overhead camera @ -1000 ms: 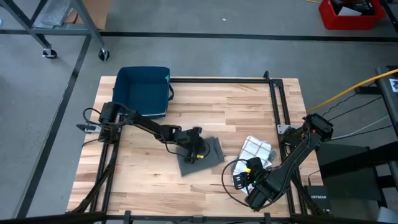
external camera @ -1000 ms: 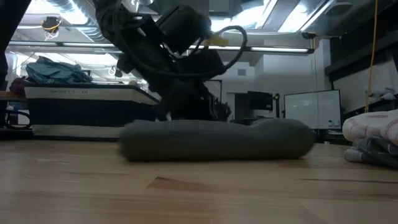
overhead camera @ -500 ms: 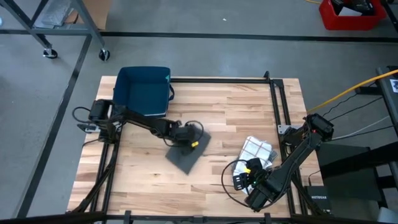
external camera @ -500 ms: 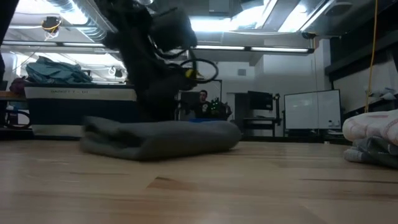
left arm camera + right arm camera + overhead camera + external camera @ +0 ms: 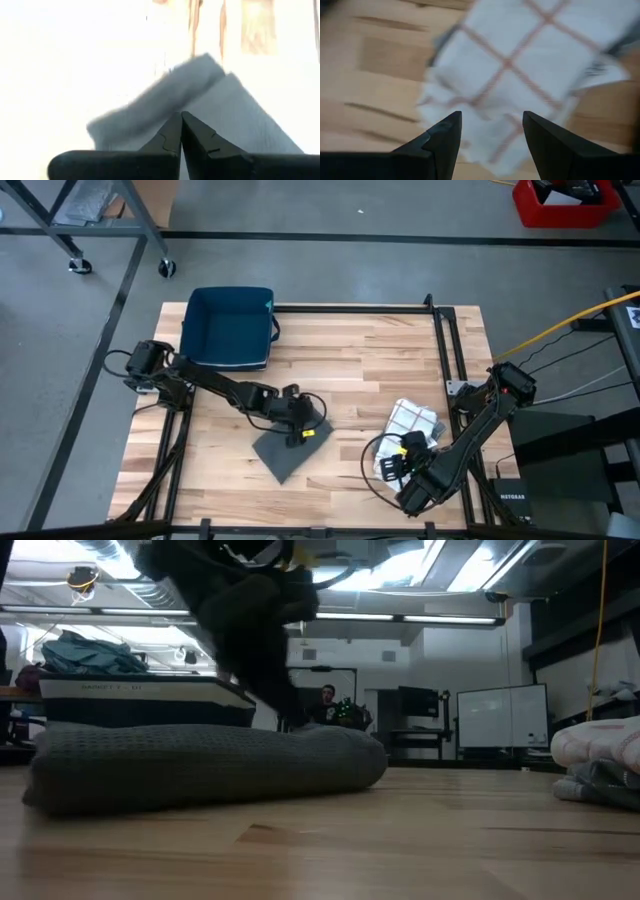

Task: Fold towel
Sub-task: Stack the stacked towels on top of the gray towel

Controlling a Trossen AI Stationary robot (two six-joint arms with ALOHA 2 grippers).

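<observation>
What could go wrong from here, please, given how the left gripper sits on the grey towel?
The left gripper, fingers together, sits on one edge of the folded grey towel; dragging from there could bunch or unfold it. The towel lies askew and could slide toward the table's front edge. The right gripper waits open near the checked cloth and may snag it.

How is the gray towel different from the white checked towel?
The gray towel is plain dark gray; the white checked towel is white with thin reddish lines.
The gray towel lies near the table's middle, with the left gripper over it, fingers shut; the white checked towel lies by the table's right edge, with the right gripper open in front of it.
The gray towel looks neatly folded; the white checked towel looks crumpled.
Both rest on the wooden table.
</observation>
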